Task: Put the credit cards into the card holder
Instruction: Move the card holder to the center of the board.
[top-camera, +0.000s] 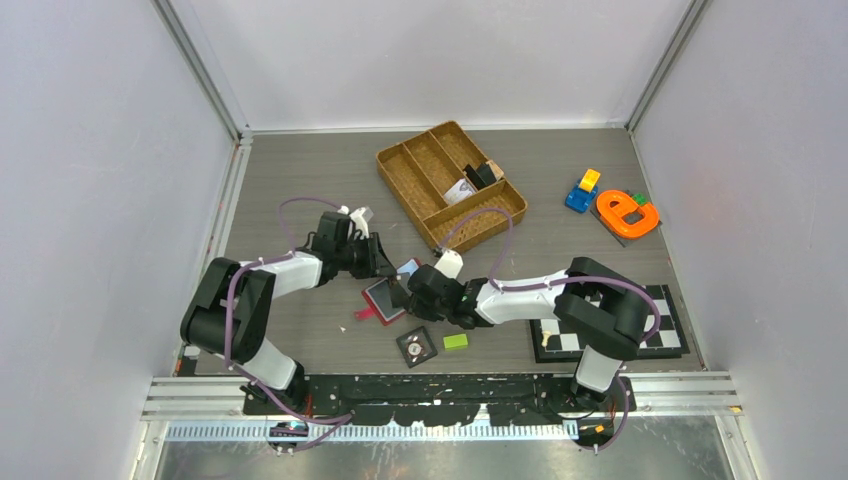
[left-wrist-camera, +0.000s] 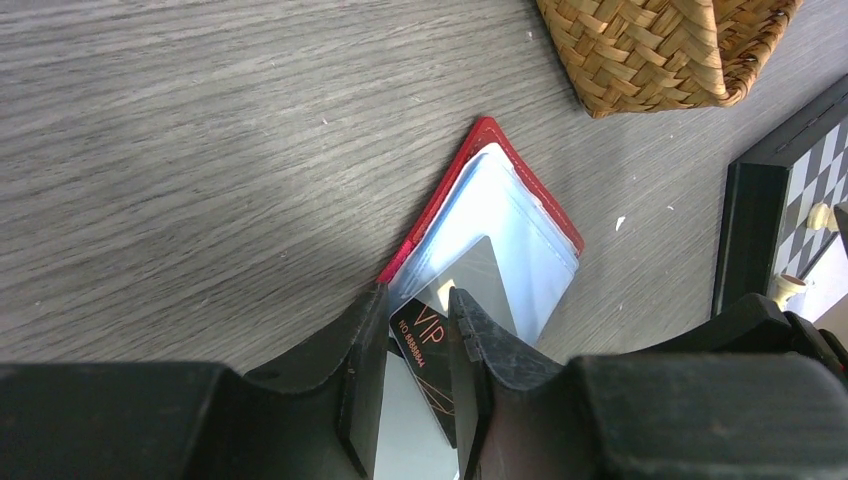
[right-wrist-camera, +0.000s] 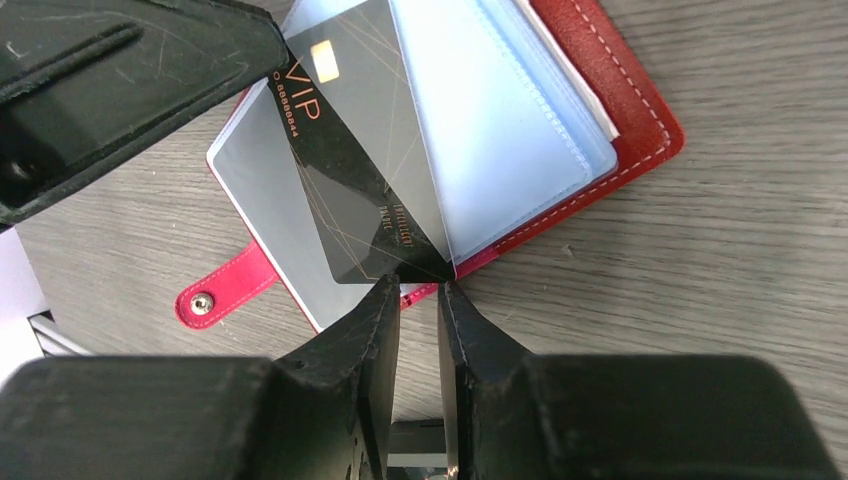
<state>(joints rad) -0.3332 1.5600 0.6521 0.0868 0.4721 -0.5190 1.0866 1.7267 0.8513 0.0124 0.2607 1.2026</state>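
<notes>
The red card holder (top-camera: 383, 298) lies open on the table, its clear blue-grey pockets (right-wrist-camera: 500, 120) facing up and its closing tab (right-wrist-camera: 215, 293) pointing to the left. A black credit card (right-wrist-camera: 350, 180) marked VIP lies slanted across it, with its chip end under a clear pocket. My left gripper (left-wrist-camera: 418, 300) is part open at the card's (left-wrist-camera: 440, 350) outer end, a finger on each side. My right gripper (right-wrist-camera: 420, 285) stands with its jaws a narrow gap apart. Its tips are at the card's near corner and the holder's red edge. No other credit cards show.
A woven brown divided tray (top-camera: 400, 165) stands behind the arms. A black tile with a dial (top-camera: 416, 346) and a green block (top-camera: 456, 341) lie just in front of the holder. A chessboard (top-camera: 660, 340) is under my right arm, and toys (top-camera: 628, 213) are at the back right.
</notes>
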